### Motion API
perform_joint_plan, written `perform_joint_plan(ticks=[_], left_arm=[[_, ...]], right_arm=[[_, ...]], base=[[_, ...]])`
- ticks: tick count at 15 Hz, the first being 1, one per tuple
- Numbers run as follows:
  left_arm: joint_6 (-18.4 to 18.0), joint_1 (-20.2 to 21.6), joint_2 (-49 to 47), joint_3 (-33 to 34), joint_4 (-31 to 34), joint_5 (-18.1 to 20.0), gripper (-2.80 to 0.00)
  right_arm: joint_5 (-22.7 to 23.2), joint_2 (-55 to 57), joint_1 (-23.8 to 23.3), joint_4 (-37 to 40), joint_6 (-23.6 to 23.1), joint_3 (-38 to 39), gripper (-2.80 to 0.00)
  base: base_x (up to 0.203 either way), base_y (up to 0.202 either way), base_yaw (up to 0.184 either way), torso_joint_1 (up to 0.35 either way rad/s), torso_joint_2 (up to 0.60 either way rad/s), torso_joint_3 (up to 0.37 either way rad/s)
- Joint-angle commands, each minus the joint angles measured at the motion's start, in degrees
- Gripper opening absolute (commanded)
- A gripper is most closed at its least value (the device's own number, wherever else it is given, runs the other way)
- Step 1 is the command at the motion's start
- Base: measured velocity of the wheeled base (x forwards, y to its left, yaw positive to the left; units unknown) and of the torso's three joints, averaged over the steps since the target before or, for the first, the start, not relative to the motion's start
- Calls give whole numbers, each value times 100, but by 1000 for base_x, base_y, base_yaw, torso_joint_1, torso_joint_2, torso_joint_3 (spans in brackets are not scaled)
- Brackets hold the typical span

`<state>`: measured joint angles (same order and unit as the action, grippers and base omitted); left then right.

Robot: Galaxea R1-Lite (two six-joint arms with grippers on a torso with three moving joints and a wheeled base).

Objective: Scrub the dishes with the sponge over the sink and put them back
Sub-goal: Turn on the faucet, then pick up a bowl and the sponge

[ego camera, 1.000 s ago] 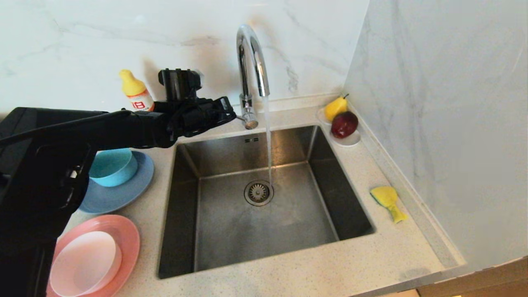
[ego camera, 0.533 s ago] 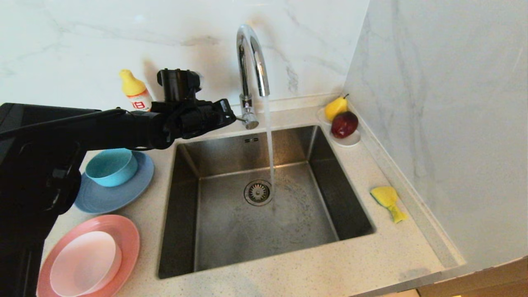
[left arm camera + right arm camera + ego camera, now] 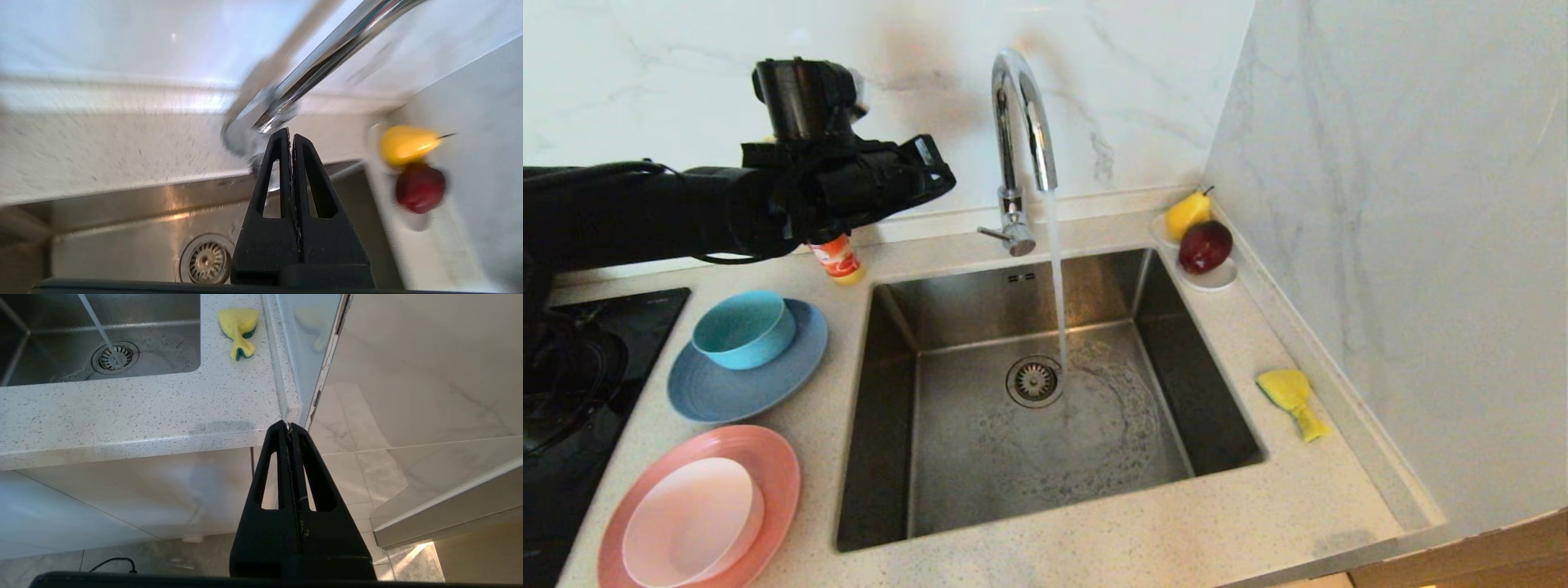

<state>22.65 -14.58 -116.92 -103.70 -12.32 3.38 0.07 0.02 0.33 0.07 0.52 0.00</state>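
The steel sink has water running from the chrome tap onto its floor by the drain. Left of it a teal bowl stands on a grey-blue plate, and a pale pink bowl on a salmon plate. The yellow sponge lies on the counter right of the sink. My left gripper is shut and empty, raised left of the tap, clear of its lever. My right gripper is shut, parked above the counter's front right corner.
A bottle stands behind my left arm at the back wall. A white saucer with a yellow pear and a dark red fruit sits in the back right corner. A black hob lies at far left. A wall borders the counter's right side.
My left gripper has lifted up and back to the left, away from the tap lever. The water keeps running and has spread over the sink floor.
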Motion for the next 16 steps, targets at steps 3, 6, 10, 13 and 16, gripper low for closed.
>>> perform_joint_plan(ticks=[3, 6, 10, 13, 16], left_arm=[[-566, 7, 1811, 879, 97, -436, -280], [-1780, 0, 2988, 1832, -50, -1639, -280], [-2484, 6, 4888, 3253, -307, -2087, -280], [-2739, 179, 6499, 4652, -284, -2324, -280], [-2843, 683, 8071, 5694, 13, -2433, -280]], right_arm=[[2, -11, 2, 1, 0, 0, -280], [2, -5, 2, 1, 0, 0, -280], [2, -6, 6, 1, 0, 0, -280], [2, -11, 2, 1, 0, 0, -280], [2, -7, 2, 1, 0, 0, -280]], base=[[0, 0, 0, 0, 0, 0], [0, 0, 0, 0, 0, 0], [0, 0, 0, 0, 0, 0], [0, 0, 0, 0, 0, 0], [0, 0, 0, 0, 0, 0]])
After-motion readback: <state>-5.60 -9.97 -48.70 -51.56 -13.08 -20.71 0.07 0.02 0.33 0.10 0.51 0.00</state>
